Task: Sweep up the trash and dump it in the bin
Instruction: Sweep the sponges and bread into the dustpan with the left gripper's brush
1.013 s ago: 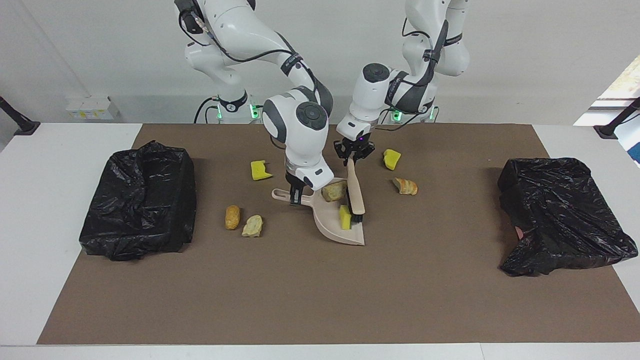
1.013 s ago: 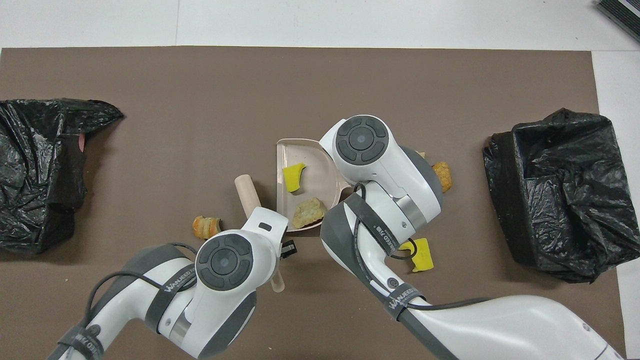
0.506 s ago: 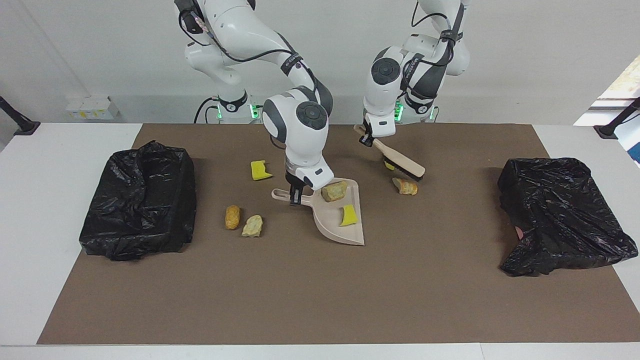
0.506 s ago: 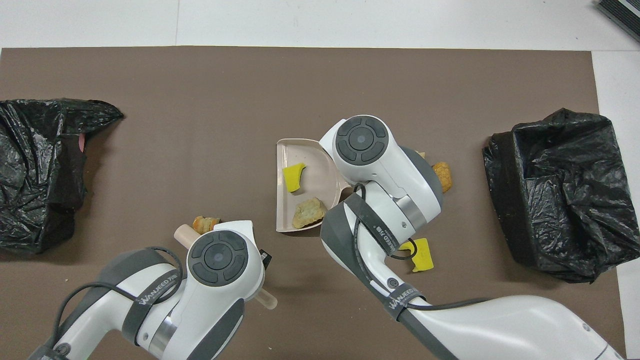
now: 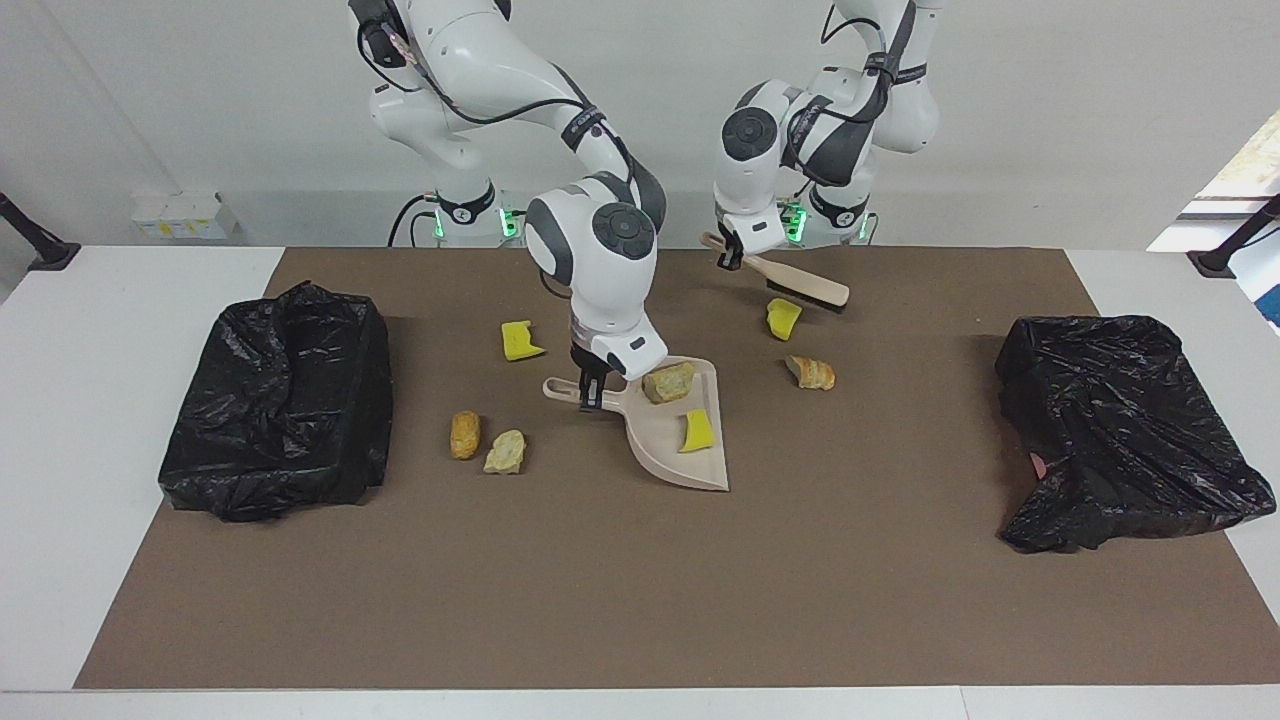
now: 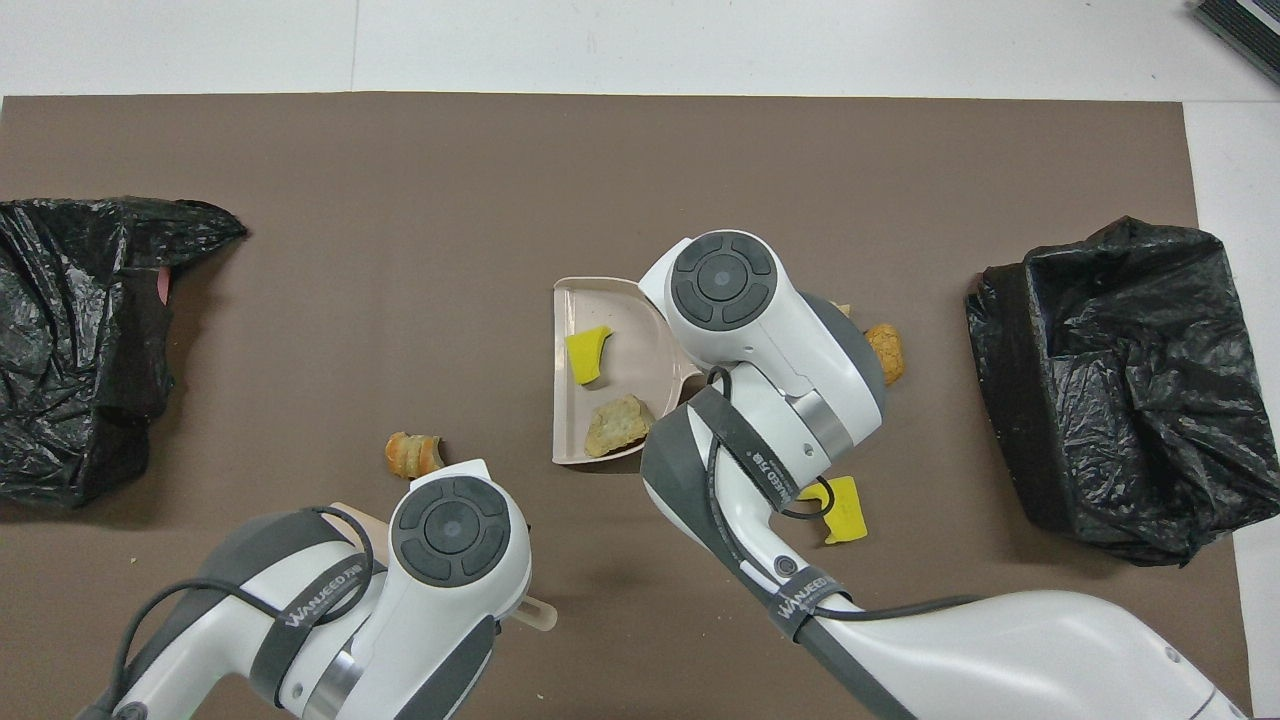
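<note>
Facing view: the right gripper [image 5: 592, 385] pinches the handle of the dustpan [image 5: 683, 440], which rests on the surface holding two scraps of the trash, a tan lump [image 5: 668, 382] and a yellow sponge chunk [image 5: 697, 431]. The left gripper [image 5: 733, 255], clamped on the brush [image 5: 790, 281], hangs over a second sponge chunk [image 5: 782, 317] at 1 o'clock of the pan. Five scraps lie unswept.

Overhead view: both bins [image 6: 1120, 385] sit at 3 and 9 o'clock; nothing dumped, I judge.

Trash [image 5: 697, 431]: two scraps in dustpan [image 5: 660, 455], five scattered.
</note>
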`<state>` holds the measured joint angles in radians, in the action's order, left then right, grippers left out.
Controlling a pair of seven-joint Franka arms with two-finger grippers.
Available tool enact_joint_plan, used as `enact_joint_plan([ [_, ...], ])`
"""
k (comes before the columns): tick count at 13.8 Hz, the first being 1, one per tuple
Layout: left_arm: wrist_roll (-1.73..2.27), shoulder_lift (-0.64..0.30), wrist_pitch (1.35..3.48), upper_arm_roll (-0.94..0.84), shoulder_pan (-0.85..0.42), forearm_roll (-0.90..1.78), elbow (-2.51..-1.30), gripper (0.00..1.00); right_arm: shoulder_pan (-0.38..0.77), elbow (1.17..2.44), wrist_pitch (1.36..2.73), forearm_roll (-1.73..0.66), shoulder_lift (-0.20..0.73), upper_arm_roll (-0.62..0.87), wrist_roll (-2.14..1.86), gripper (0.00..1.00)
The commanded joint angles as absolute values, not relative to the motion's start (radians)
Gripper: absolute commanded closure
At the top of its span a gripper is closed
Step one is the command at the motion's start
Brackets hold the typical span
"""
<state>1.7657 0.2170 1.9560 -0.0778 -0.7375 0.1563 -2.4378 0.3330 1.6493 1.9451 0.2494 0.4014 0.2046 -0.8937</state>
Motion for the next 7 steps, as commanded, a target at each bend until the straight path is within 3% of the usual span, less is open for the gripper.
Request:
enact_joint_plan([
  [1,1.738,0.195,2.118,-0.066,-0.746,0.201,-2.493,1.00,0.321,1.671,1.965,0.268,0.385,0.212,-0.917,1.00],
  [7,1.146,0.092,2.157,-0.063,-0.530,0.238,-2.407,1.00,0.322,1.671,1.965,0.268,0.385,0.212,-0.917,1.00],
])
